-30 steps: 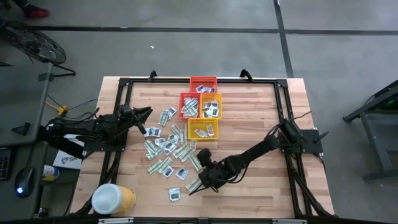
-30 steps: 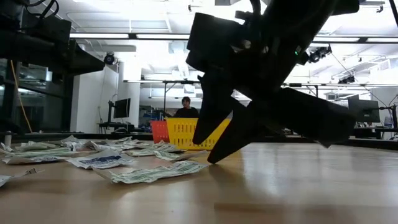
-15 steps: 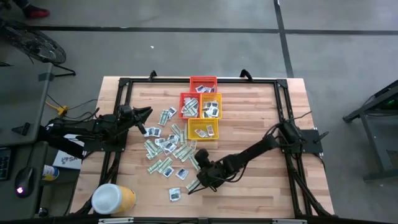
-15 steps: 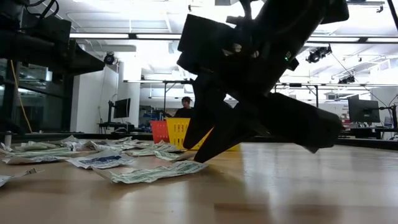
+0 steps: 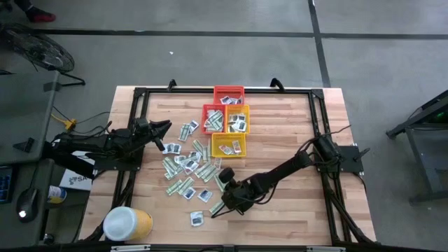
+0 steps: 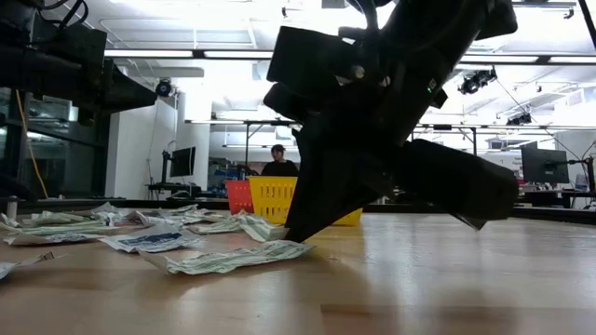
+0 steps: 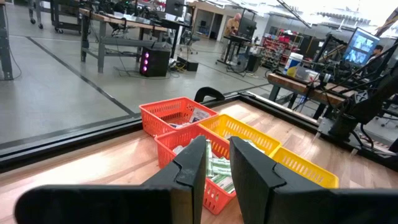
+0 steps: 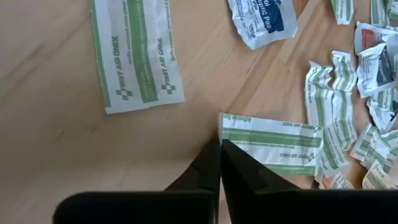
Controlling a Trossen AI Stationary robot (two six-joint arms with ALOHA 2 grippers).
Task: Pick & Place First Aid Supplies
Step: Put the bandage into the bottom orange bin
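Right now my right claw [image 8: 220,148] is pressed together, its tips down at the near short end of a green-and-white strip [image 8: 272,143] on the counter [image 5: 280,140]. The strip's long side runs sideways from the tips. I cannot tell if the edge is truly pinched or just touched. My left claw [image 7: 216,163] waits far off by the baskets [image 7: 186,121], its fingers a little apart and empty. From the low view the right arm hides the strip's end.

High cam straight down over whole surface [image 5: 280,119]. Low cam level at surface height, facing yellow basket [image 6: 276,197]. Left wrist facing red and yellow baskets; right wrist tight on surface. High and low share it.
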